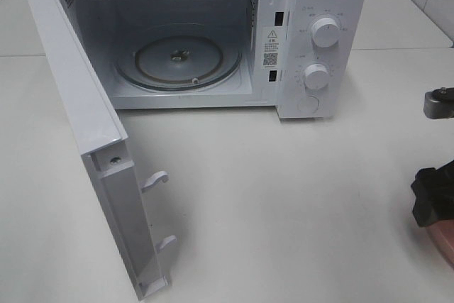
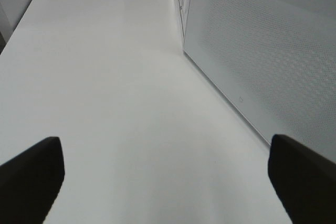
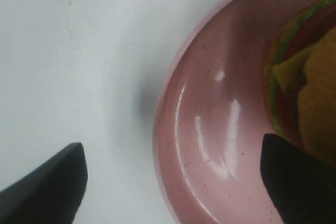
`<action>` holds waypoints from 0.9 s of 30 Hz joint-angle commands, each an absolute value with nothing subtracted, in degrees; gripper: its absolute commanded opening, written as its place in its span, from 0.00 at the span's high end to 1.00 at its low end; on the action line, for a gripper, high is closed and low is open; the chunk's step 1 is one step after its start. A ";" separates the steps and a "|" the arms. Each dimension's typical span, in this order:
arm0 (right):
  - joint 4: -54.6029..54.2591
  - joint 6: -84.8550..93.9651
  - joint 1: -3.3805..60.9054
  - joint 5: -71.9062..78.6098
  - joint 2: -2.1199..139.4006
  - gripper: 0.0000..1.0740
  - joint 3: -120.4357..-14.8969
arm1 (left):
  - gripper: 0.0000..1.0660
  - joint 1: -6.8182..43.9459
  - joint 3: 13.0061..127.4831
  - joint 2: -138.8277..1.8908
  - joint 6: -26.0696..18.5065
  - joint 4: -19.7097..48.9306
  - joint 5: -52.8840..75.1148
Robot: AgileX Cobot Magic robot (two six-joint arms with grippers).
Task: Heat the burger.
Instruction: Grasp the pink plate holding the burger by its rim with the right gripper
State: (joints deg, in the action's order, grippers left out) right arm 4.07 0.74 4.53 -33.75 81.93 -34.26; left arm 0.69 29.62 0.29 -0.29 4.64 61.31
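From up high, the microwave (image 1: 312,5) stood with its door (image 1: 74,97) open. The left wrist view showed the left gripper (image 2: 168,182) wide open over the table (image 2: 105,87), holding nothing. The right wrist view showed the right gripper (image 3: 173,182) wide open across the pink plate (image 3: 210,124) rim, gripping nothing. The burger (image 3: 307,87) lay on that plate.

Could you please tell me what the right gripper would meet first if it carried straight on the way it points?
Most likely the pink plate: the right gripper points down at its rim, open, one finger over the table, the other over the plate's inside near the burger. Depth is unclear.
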 commanded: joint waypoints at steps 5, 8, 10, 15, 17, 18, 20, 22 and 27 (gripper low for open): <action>1.20 3.15 4.13 -30.37 88.58 0.25 -33.46 | 0.08 1.03 29.62 1.15 -0.40 4.93 61.31; 1.20 3.27 4.13 -28.53 90.30 0.25 -33.46 | 0.08 1.03 29.62 1.15 -0.40 4.93 61.31; 1.26 3.27 4.13 -27.79 91.67 0.26 -33.46 | 0.08 1.03 29.62 1.15 -0.40 4.93 61.31; 1.26 3.27 4.13 -25.15 94.48 0.27 -33.46 | 0.08 1.03 29.62 1.15 -0.40 4.93 61.31; 1.26 3.27 4.13 -24.75 94.48 0.27 -33.46 | 0.08 1.03 29.62 1.15 -0.40 4.93 61.31; 1.26 3.27 4.13 -24.75 94.48 0.27 -33.46 | 0.08 1.03 29.62 1.15 -0.40 4.93 61.31; 1.32 3.27 4.13 -24.47 94.71 0.28 -33.46 | 0.08 1.03 29.62 1.15 -0.40 4.93 61.31; 1.32 3.27 4.13 -24.52 95.23 0.29 -33.46 | 0.08 1.03 29.62 1.15 -0.40 4.93 61.31; 1.26 2.81 4.13 -24.87 97.29 0.30 -33.46 | 0.08 1.03 29.62 1.15 -0.40 4.93 61.31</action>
